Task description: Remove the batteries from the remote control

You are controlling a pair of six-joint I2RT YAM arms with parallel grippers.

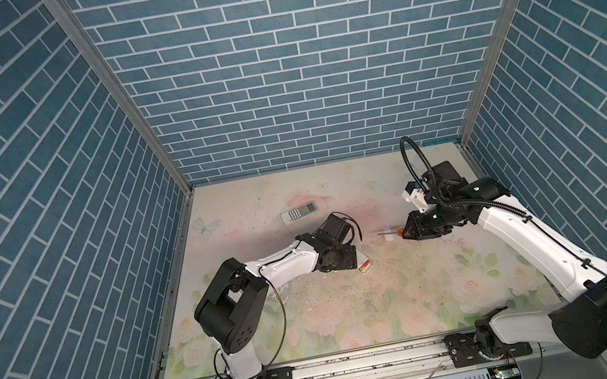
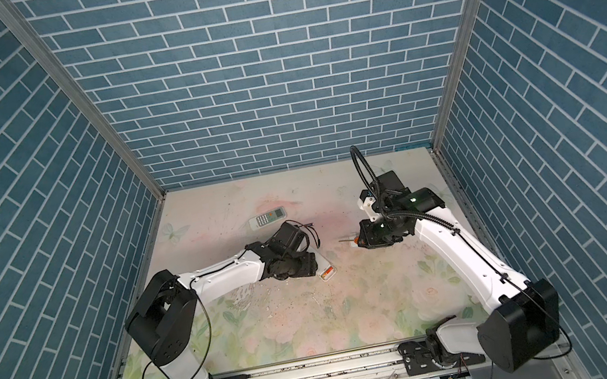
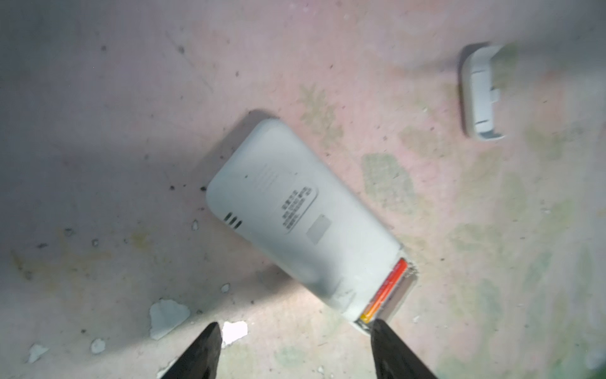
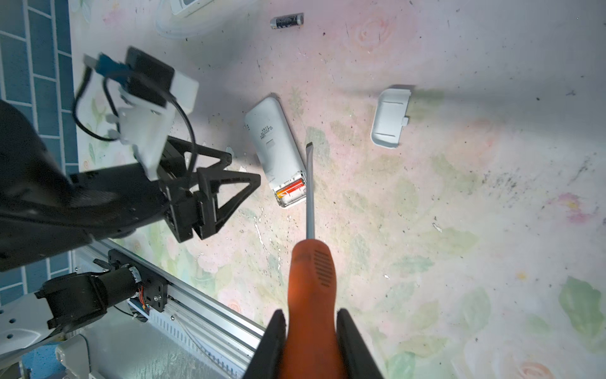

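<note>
Both top views, nearly equal, look down from high above the front rail toward the back wall, and from far they show the whole bench. My left wrist camera looks down very near on the open remote. My right wrist camera looks along the screwdriver from farther, and it shares this remote and the white cover with the left one.

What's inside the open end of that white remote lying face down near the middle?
One orange-gold cylindrical battery lies in the open compartment of the white plastic remote; the slot beside it looks empty. Its shell hides everything further in.
</note>
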